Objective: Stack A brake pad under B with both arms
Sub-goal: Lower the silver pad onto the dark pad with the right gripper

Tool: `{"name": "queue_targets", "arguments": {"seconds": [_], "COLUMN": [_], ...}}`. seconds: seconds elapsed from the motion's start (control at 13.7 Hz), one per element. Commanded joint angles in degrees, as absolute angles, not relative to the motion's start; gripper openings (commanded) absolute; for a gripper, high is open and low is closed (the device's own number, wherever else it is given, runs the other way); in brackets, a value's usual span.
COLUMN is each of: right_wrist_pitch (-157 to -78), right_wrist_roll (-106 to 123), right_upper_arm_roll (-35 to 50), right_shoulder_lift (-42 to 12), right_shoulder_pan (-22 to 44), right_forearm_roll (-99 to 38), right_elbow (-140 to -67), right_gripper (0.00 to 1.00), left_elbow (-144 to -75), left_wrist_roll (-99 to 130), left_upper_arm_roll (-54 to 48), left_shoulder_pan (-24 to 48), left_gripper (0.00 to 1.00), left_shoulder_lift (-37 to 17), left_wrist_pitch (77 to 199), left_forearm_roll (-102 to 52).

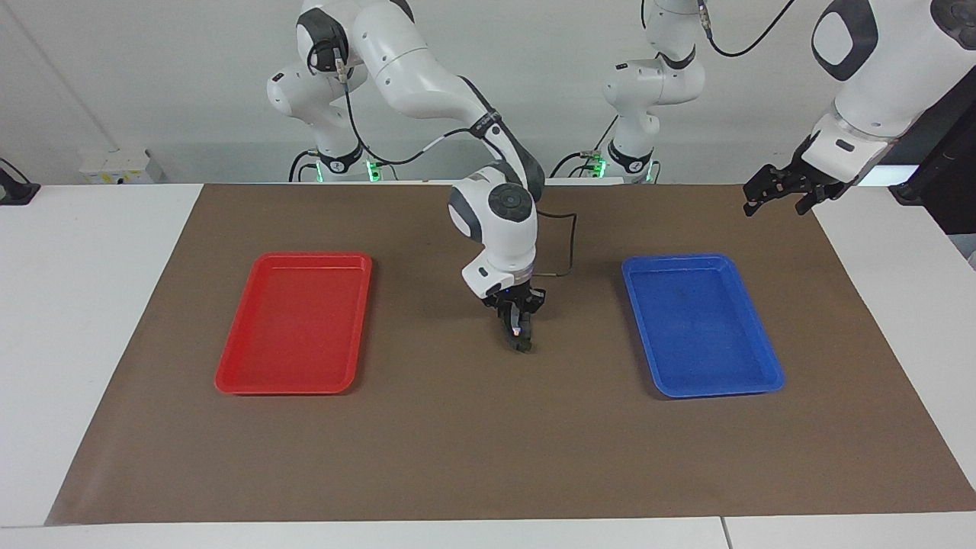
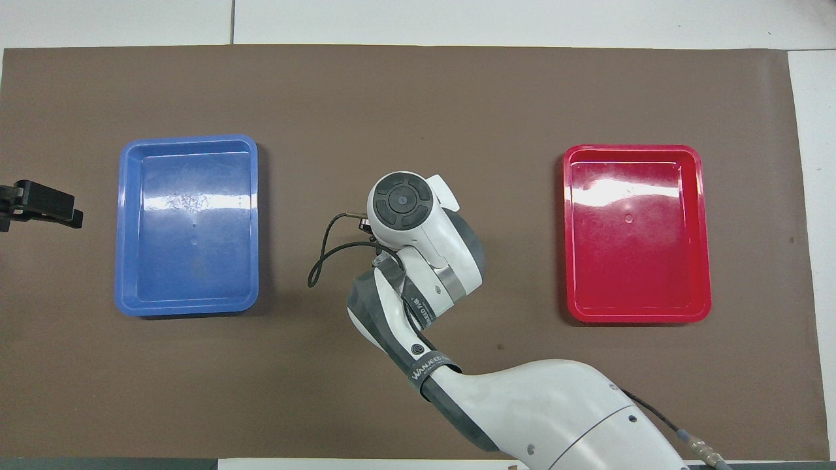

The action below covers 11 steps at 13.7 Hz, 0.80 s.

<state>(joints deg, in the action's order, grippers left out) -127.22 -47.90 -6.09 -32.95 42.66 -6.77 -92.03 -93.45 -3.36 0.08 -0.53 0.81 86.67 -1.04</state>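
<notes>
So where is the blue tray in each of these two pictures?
Facing view: the blue tray lies on the brown mat at the right of the picture, below the waiting left hand.
Overhead view: the blue tray lies at the left of the picture, beside the same left hand at the picture's edge.
Shared landmark: the red tray, toward the right arm's end of the table.

I see bare brown mat all round the red tray; my right claw blocks the gap toward the blue tray.
</notes>
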Motion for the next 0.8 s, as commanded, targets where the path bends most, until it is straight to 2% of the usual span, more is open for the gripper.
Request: {"name": "queue_targets", "arguments": {"seconds": [0.0,0.07,0.15,0.22,0.44,0.73], "right_wrist_pitch": [-129.9,-130.08,-130.17,-130.08,-128.58,-125.77], "right_wrist_roll": [-48.52,-48.43,-48.43,-48.43,-48.34,-47.47], "right_upper_arm_roll": [-6.24,-6.24,-6.24,-6.24,-6.24,-7.12], "right_shoulder_lift": [-32.43,-32.43,-32.26,-32.17,-31.38,-23.75], "right_shoulder_pan": [42.98,42.89,42.98,43.07,42.89,38.43], "right_forearm_roll": [-5.98,-6.06,-6.06,-6.06,-6.06,-5.02], "right_elbow": [-93.52,-93.78,-94.13,-94.22,-93.17,-94.83], "right_gripper": [0.03,0.28,0.92,1.0,1.0,1.0], "left_elbow": [-94.04,-93.96,-94.04,-94.04,-94.04,-94.04], "left_wrist_roll": [-3.69,-3.69,-3.69,-3.69,-3.69,-3.69], "left_upper_arm_roll": [-0.09,-0.09,-0.09,-0.09,-0.09,-0.09], "left_shoulder_pan": [-0.88,-0.88,-0.88,-0.88,-0.88,-0.88], "left_gripper": [1.0,1.0,1.0,1.0,1.0,1.0], "left_shoulder_lift": [1.23,1.23,1.23,1.23,1.23,1.23], "left_wrist_pitch": [86.4,86.4,86.4,86.4,86.4,86.4], "left_forearm_roll": [-0.26,-0.26,-0.26,-0.26,-0.26,-0.26]}}
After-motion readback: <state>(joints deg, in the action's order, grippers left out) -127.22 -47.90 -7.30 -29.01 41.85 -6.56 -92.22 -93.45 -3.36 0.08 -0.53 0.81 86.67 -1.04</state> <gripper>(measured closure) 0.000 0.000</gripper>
